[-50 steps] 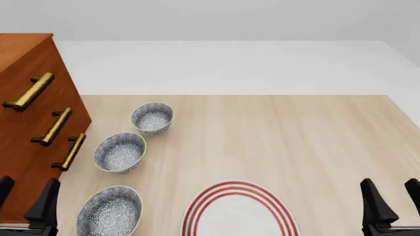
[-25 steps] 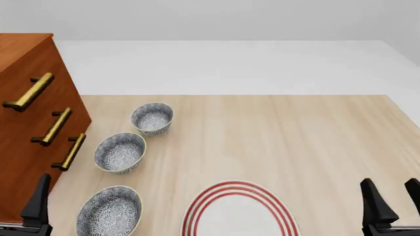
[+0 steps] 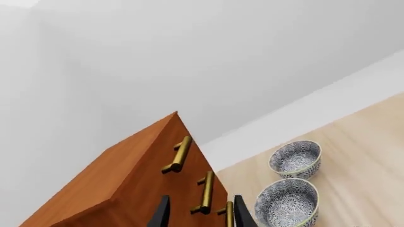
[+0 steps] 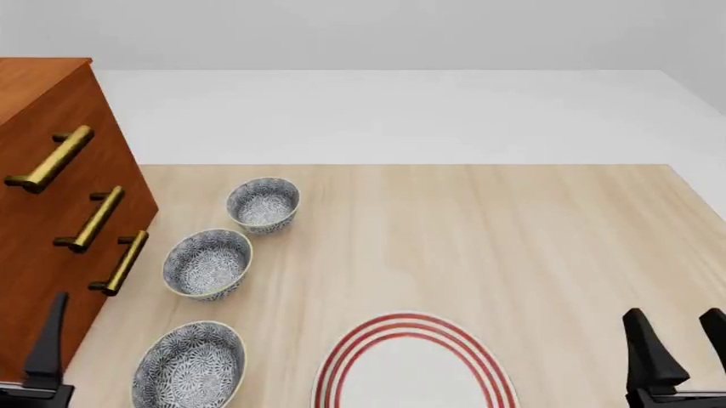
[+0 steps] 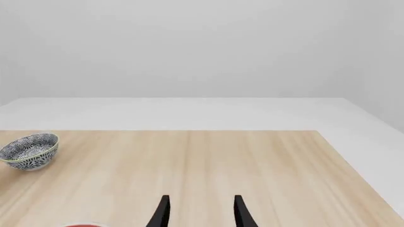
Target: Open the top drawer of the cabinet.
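Observation:
The cabinet [image 4: 29, 285] stands at the table's left edge, its three drawers shut. The top drawer [image 4: 100, 106] carries a brass bar handle [image 4: 48, 160], also in the left wrist view [image 3: 179, 155] on the cabinet [image 3: 126, 184]. My left gripper [image 4: 46, 357] is low at the near left, just in front of the cabinet's near corner, well below the top handle. Only one of its fingers shows in the front view. The left wrist view shows it [image 3: 202, 215] open and holding nothing. My right gripper [image 4: 678, 344] [image 5: 202, 212] is open at the near right, empty.
Three patterned bowls [image 4: 263, 204] [image 4: 207, 263] [image 4: 190, 366] line up along the cabinet's front. A red-rimmed plate [image 4: 414, 365] lies at the near middle. Two lower handles [image 4: 88, 219] [image 4: 119, 263] sit under the top one.
My left gripper has shifted left and turned toward the cabinet; two fingers showed in the front view a second ago, one now. The right gripper has not moved.

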Tool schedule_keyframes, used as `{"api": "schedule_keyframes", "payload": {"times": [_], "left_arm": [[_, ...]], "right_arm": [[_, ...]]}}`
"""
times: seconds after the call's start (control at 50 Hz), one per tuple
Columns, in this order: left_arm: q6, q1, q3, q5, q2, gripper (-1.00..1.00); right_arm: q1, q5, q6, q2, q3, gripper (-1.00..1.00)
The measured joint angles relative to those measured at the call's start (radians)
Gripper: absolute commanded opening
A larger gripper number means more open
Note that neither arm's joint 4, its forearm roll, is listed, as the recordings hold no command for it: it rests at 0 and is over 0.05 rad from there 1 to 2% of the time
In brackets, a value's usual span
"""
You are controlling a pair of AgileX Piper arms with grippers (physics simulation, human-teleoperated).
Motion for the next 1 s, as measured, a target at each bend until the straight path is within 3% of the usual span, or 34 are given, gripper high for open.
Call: {"api": "schedule_keyframes", "payload": {"times": [0.56,1.0], "left_arm": [[0.266,0.009,0.003,-0.046,0.002,1.00],[0.400,0.048,0.037,-0.289,0.192,1.00]], "right_arm": [[0.000,0.000,0.000,0.000,0.000,1.00],[0.000,0.000,0.000,0.000,0.000,1.00]]}}
